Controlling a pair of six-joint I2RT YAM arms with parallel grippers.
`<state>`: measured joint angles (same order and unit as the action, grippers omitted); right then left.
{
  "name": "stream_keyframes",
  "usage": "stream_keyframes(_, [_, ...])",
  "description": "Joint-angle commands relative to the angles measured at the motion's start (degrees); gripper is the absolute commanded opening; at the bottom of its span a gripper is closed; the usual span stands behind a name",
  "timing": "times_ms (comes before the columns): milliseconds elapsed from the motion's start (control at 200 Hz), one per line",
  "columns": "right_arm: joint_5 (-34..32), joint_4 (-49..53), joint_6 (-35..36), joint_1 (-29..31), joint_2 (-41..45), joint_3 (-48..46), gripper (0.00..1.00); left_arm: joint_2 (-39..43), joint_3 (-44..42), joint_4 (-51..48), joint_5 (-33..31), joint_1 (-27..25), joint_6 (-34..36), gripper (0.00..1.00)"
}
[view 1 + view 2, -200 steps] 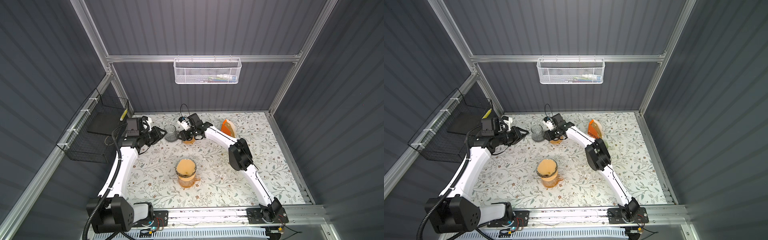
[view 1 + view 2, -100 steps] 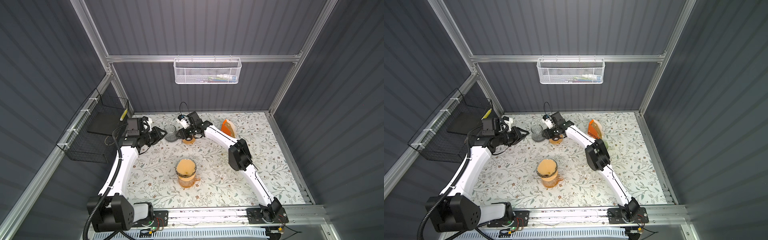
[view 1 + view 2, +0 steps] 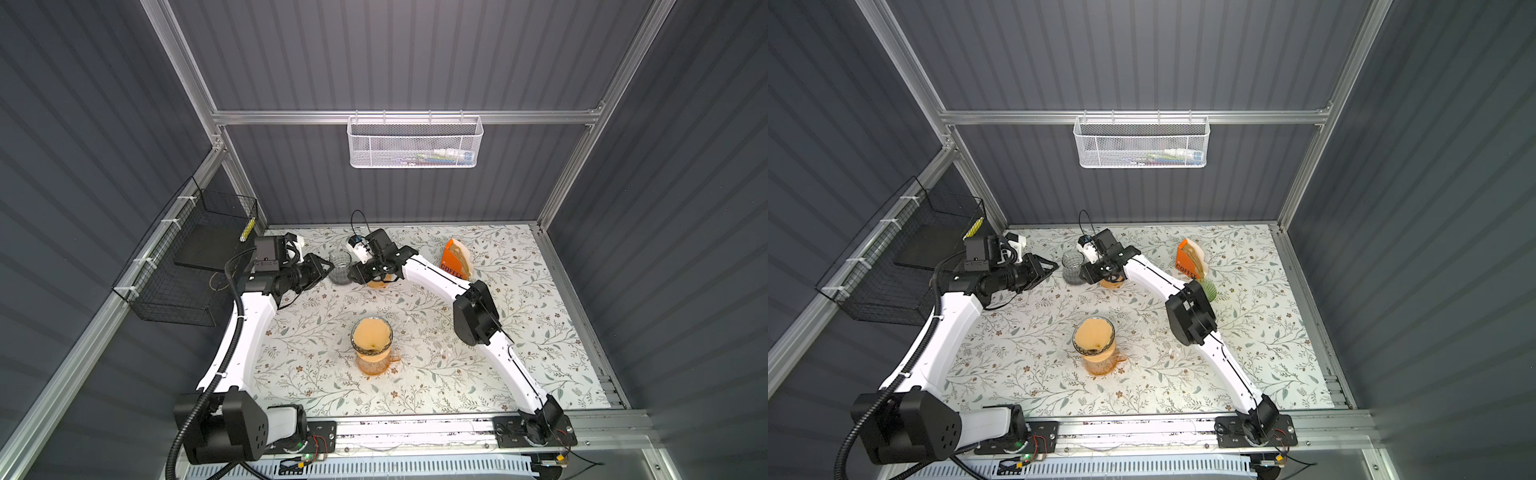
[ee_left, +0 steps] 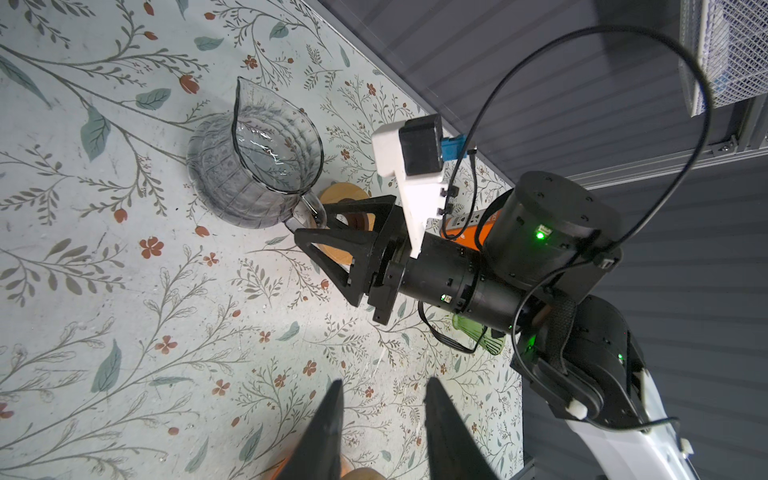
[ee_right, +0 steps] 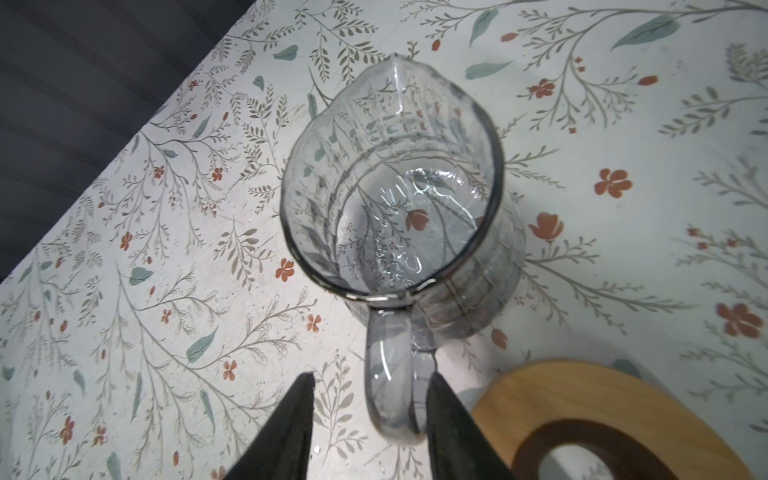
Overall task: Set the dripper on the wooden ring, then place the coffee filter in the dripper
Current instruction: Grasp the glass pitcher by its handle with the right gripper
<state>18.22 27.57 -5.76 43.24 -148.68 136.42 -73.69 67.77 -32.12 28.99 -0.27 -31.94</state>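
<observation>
At the left of the desk (image 3: 316,357), the left hand (image 4: 383,384) hangs released and empty. Next comes the pitcher (image 5: 390,187); the right hand (image 5: 372,376) straddles its handle (image 5: 388,332), not yet clenched, beside a wooden ring (image 5: 582,395). Mid-desk, in a top view, a tan filter (image 3: 370,332) already sits in the dripper (image 3: 353,340), so the task looks done. Far right stands the box (image 3: 451,259).

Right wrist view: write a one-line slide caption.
Right pincer straddles the handle of the glass pitcher on the floral tablecloth, wooden ring beside it.
</observation>
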Motion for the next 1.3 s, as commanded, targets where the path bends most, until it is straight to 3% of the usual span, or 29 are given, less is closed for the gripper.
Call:
stream_keyframes(0, [-7.1,0.7,1.9,1.2,-0.6,0.9,0.46,0.8,0.4,-1.5,0.5,0.5,1.5,0.34])
stream_keyframes(1031, [-8.5,-1.6,0.6,1.6,-1.5,0.5,0.33,0.7,0.4,-2.0,0.4,0.5,1.9,0.34])
stream_keyframes(1296, [-8.6,-1.5,0.5,1.7,-1.6,0.5,0.21,0.5,0.3,-1.9,0.6,0.5,1.9,0.34])
